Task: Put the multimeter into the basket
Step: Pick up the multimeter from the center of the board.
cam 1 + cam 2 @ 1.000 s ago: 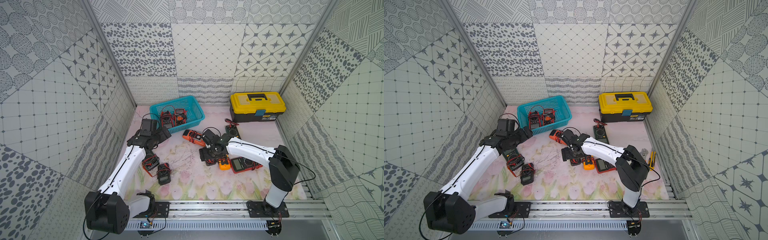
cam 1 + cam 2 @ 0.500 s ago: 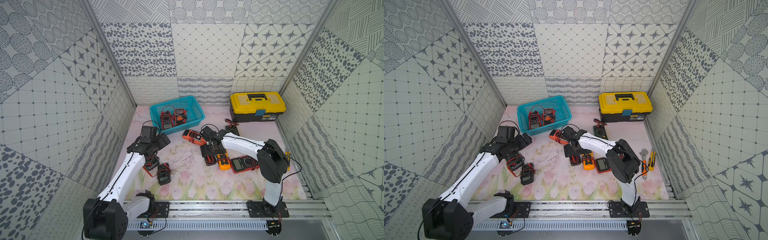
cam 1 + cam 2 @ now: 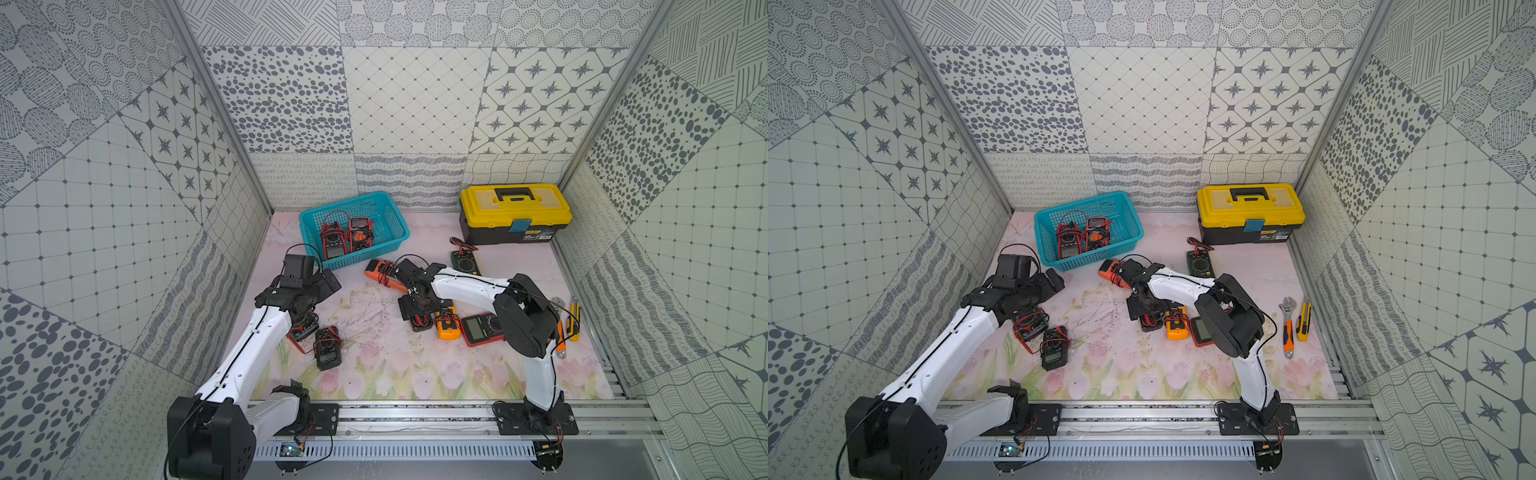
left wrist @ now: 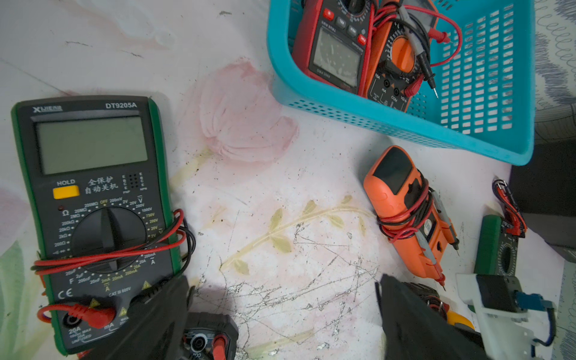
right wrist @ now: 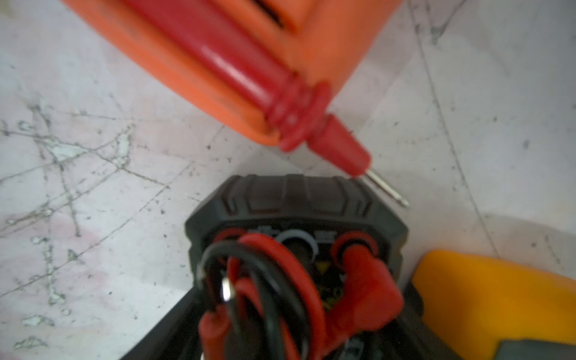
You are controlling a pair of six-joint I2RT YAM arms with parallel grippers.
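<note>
The right tool stands low over a black multimeter wound with red and black leads. Dark parts of the tool flank its body at the edge of the right wrist view. Blur and the cut-off frame hide the contact, so whether it is gripped cannot be told. That multimeter lies on the surface, just beside a yellow multimeter and an orange multimeter whose red probe points at it. The left tool is spread wide and empty above bare surface. The basket sits at the back left, apart from the black multimeter, with a red multimeter and an orange-dial multimeter inside.
</note>
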